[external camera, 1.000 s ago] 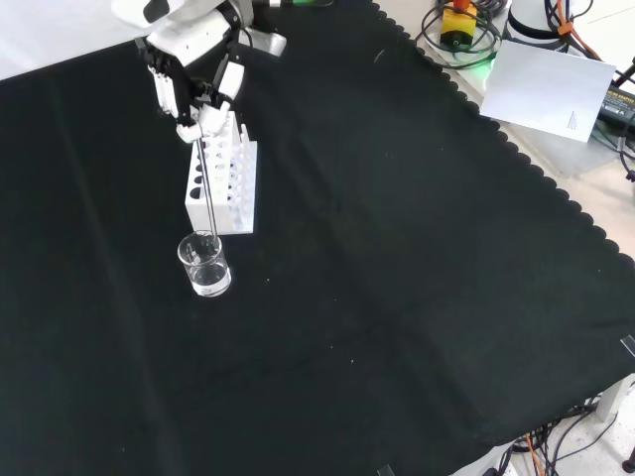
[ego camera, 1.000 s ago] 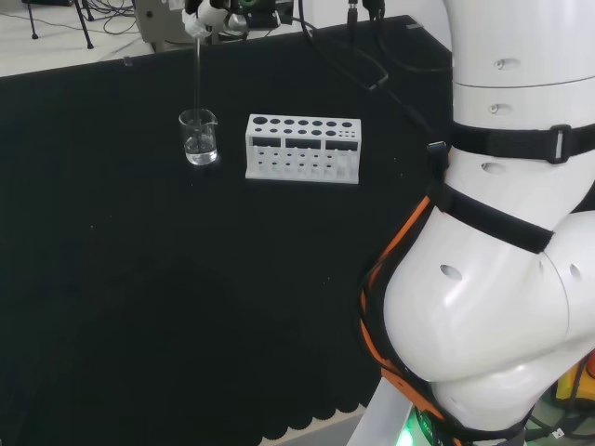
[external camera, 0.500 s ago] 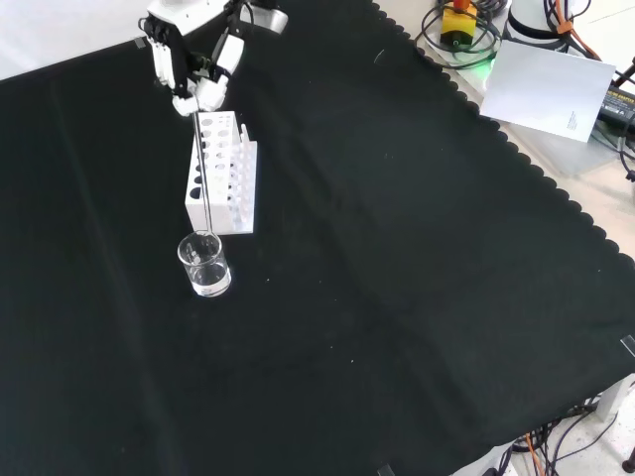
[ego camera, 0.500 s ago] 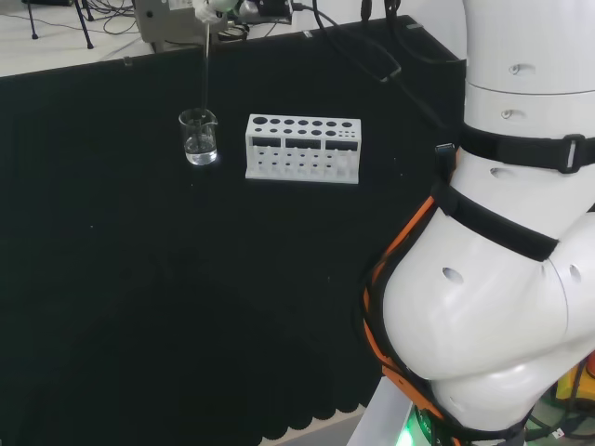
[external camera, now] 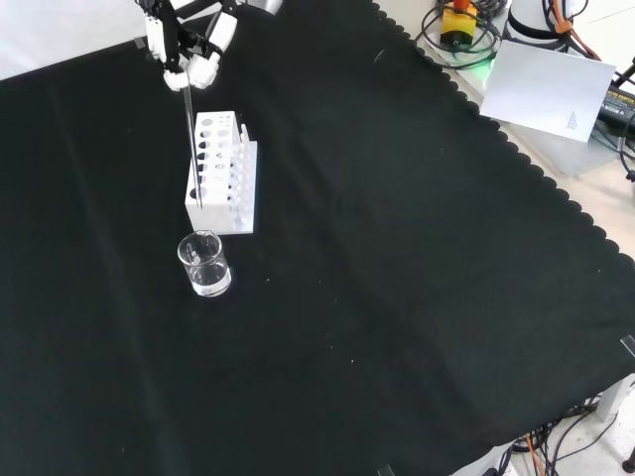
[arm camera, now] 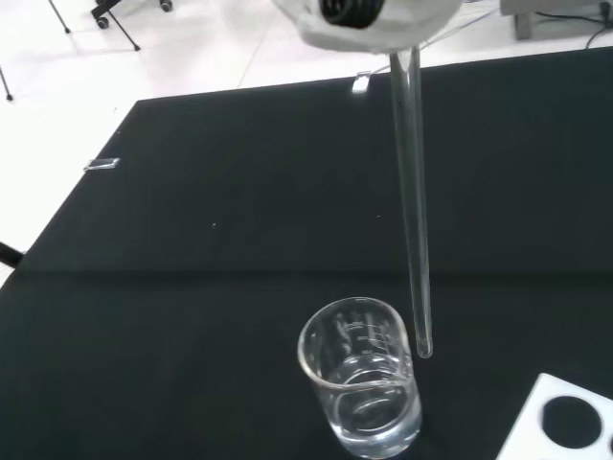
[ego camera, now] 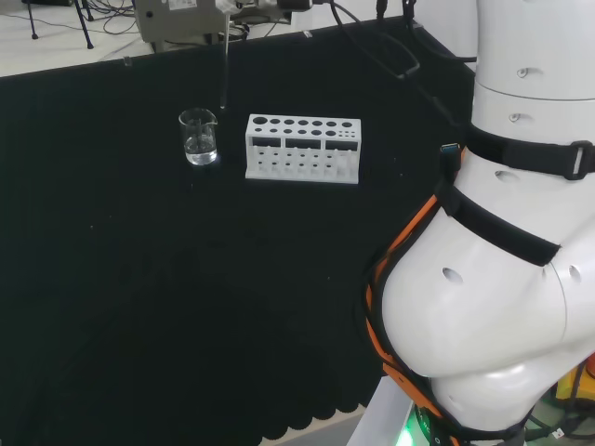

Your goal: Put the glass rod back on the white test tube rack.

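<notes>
One hand (external camera: 189,45): at the top of the front view we see its black and white fingers curled round the upper end of the rod, pinching it.

One glass rod (external camera: 191,149): clear, thin, straight. We find it hanging near upright from the hand, lifted off the cloth. In the front view its lower end lies over the near end of the rack. In the head view the rod (ego camera: 223,60) comes down from the top edge and its tip sits between the beaker and the rack, above both. In the wrist view the rod (arm camera: 412,201) ends just beside the beaker's rim, outside the glass and not touching it.

One white test tube rack (ego camera: 303,148): a long block with rows of round holes on top, larger at one end and smaller at the other. We do not count the holes. No tube stands in it that we can make out. A corner of it shows in the wrist view (arm camera: 565,422).

One beaker (ego camera: 199,137): small, clear glass, upright on the cloth, just beside the rack's end. It holds some clear liquid.

One black cloth (external camera: 417,278): it covers the bench and has a scalloped edge.

One arm link group (ego camera: 502,279): white, at the right of the head view.
</notes>
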You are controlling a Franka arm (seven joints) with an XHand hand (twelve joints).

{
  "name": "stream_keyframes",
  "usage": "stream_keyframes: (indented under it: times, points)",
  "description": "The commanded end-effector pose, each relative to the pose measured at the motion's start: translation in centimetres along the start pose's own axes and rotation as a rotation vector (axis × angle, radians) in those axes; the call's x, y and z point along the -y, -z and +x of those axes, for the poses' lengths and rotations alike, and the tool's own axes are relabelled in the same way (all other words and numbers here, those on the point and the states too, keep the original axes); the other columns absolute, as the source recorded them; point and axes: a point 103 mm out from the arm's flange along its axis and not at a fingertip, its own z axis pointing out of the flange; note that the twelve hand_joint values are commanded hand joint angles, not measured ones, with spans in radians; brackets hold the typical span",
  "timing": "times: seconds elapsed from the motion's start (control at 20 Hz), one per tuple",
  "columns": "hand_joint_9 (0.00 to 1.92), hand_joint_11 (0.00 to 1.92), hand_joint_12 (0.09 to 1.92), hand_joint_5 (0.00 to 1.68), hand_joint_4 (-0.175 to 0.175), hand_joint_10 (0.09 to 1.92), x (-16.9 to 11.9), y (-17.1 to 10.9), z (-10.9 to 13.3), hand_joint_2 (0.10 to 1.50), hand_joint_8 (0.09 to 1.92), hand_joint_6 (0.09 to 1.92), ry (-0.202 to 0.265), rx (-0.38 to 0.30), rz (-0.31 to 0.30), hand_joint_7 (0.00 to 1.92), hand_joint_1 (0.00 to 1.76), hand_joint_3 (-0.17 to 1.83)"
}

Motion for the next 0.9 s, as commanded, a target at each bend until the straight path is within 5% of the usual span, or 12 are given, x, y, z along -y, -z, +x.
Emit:
stream_keyframes:
  times: [0.05,0.35,0.4,0.75,0.9]
  points:
    - [1.92,1.81,0.81,1.48,-0.175,0.44,0.6,0.3,-1.5,1.03,0.92,0.15,-0.029,-0.002,-0.007,1.58,1.24,-0.17]
    - [1.92,1.81,0.81,1.48,-0.175,0.44,1.4,0.5,-3.0,1.03,0.92,0.15,-0.062,-0.003,-0.011,1.58,1.24,-0.17]
    - [1.92,1.81,0.81,1.48,-0.175,0.44,1.6,0.6,-3.3,1.03,0.92,0.15,0.055,-0.101,-0.033,1.58,1.24,-0.17]
    - [1.92,1.81,0.81,1.48,-0.175,0.44,2.7,0.8,-5.0,1.03,0.92,0.15,-0.085,-0.016,-0.022,1.58,1.24,-0.17]
    - [1.92,1.81,0.81,1.48,-0.175,0.44,3.1,1.0,-5.4,1.03,0.92,0.15,-0.111,-0.001,-0.023,1.58,1.24,-0.17]
